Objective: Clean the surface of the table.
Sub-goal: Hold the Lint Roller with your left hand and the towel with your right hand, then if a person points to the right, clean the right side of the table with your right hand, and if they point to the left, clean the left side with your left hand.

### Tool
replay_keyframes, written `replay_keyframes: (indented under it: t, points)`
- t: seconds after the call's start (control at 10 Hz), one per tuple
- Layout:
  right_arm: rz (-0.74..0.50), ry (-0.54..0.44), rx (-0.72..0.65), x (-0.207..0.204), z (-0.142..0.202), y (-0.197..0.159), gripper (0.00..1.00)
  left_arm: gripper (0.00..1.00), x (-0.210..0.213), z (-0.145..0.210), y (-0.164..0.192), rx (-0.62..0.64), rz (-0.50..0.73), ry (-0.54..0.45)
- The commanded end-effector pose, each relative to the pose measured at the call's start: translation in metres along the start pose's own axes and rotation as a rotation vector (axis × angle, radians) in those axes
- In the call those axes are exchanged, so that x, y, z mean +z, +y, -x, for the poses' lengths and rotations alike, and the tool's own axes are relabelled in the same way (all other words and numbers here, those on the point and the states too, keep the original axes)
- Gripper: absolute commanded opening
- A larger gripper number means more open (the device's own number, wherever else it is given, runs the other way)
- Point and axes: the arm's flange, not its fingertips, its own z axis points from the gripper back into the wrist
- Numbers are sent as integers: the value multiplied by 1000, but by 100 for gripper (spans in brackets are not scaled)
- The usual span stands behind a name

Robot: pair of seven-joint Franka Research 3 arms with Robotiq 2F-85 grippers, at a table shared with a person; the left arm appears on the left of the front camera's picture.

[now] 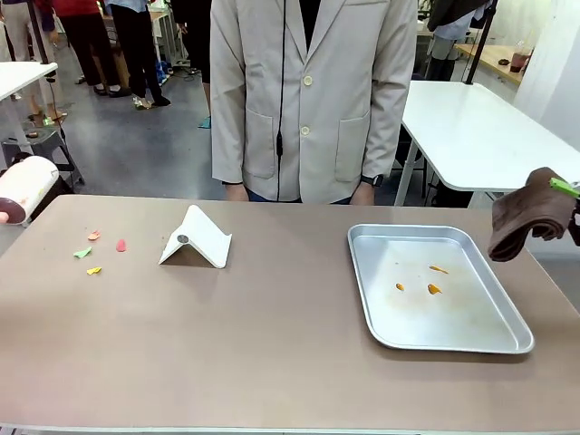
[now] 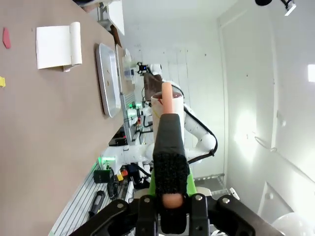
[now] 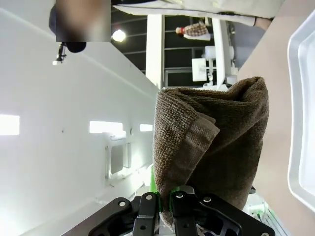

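Across the front view the counter ran with its long axis from left to right, its brown top carrying a silver tray on the right half, a white folded card left of centre, and a few coloured scraps near the left end. At the far left corner the left jaws were clamped on the handle of a lint roller, the white roll pointing away from the wrist in the left wrist view. Off the right edge the right jaws were clamped on a folded brown towel, which hung in a thick fold in the right wrist view, beside the tray and above counter level. The loose scraps lay just inward of the roller and well apart from the towel, with the card and tray between, so the left arm looked the better placed to reach them, sweeping along the counter's length towards the middle.
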Motion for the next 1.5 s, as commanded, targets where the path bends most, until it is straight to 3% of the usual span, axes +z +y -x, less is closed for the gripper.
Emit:
replay_keyframes:
  t: [0.0,0.1,1.4]
  points:
    - [67,-23,72,-20,10,-13,2,2,-7,-6,-2,-4,-12,35]
    - [0,0,0,0,0,0,2,2,-7,-6,-2,-4,-12,35]
    - [0,0,0,0,0,0,2,2,-7,-6,-2,-4,-12,35]
